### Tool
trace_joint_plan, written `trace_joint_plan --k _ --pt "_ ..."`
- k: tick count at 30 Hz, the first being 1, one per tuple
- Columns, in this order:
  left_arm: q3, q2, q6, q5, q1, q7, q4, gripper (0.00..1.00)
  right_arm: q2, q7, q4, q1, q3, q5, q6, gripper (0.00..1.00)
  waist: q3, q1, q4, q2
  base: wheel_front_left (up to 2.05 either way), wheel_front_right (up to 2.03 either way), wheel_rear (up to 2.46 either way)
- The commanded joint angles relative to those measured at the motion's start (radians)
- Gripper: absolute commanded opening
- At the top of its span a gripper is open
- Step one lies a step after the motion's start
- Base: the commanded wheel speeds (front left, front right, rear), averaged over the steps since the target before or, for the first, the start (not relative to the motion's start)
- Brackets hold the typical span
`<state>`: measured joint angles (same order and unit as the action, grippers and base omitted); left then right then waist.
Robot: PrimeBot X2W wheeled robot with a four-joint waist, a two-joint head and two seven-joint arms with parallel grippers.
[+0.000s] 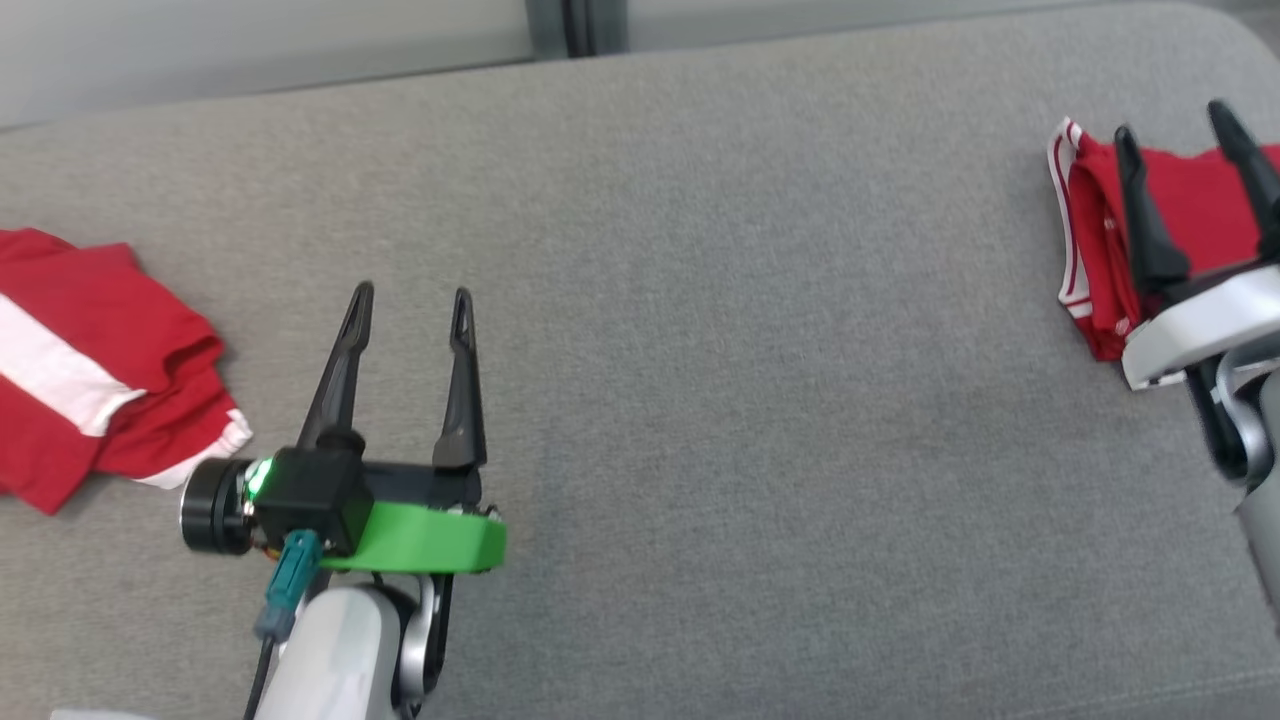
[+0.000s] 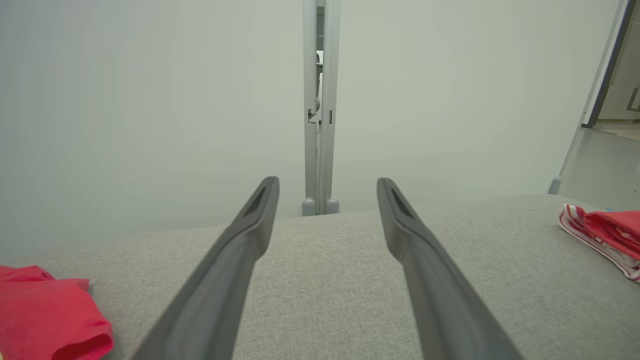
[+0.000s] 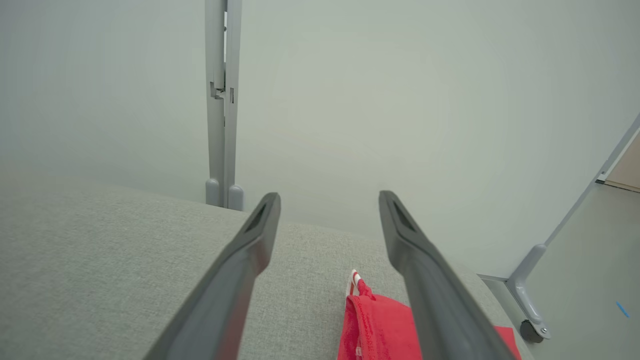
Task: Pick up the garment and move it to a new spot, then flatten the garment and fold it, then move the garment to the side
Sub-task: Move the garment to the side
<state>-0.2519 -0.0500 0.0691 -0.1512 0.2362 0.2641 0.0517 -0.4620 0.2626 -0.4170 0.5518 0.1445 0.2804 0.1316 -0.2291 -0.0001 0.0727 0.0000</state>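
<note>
Seemingly finished, the folded garment (image 1: 1095,250) lies set aside at the table's (image 1: 700,300) right edge, with the right pincer (image 1: 1172,122) open and empty just above it, while the left pincer (image 1: 412,292) hangs open near a crumpled garment (image 1: 90,350) at the table's left edge, likely next.

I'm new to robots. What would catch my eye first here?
Two red garments at opposite ends of the cushion: the striped left garment and the right garment. The open right gripper hangs over it; the open left gripper, with a green ring, is beside the left one.
</note>
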Motion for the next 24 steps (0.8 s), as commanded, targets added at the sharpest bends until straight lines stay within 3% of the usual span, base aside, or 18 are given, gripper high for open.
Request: trace_joint_plan --k 1,6,15,24 --pt "0.013 -0.002 -0.006 -0.008 -0.040 0.000 0.001 1.00 0.027 0.003 0.026 -0.047 -0.025 0.003 -0.002 1.00 0.118 0.0001 -0.080 0.0000 0.00 0.00 0.00" --pt "0.031 -0.002 -0.018 -0.022 -0.124 0.000 0.001 1.00 0.139 0.003 0.111 -0.188 -0.092 0.012 -0.002 1.00 0.187 0.0001 -0.104 0.0000 0.00 0.00 0.00" --pt "0.048 -0.002 -0.014 -0.055 -0.231 0.000 0.004 1.00 0.310 0.003 0.222 -0.404 -0.121 -0.009 -0.002 1.00 0.242 0.0001 -0.115 0.0000 0.00 0.00 0.00" --pt "0.017 -0.002 -0.002 -0.079 -0.262 0.000 0.024 1.00 0.377 0.003 0.249 -0.504 -0.114 -0.002 -0.002 1.00 0.245 0.0001 -0.126 0.0000 0.00 0.00 0.00"
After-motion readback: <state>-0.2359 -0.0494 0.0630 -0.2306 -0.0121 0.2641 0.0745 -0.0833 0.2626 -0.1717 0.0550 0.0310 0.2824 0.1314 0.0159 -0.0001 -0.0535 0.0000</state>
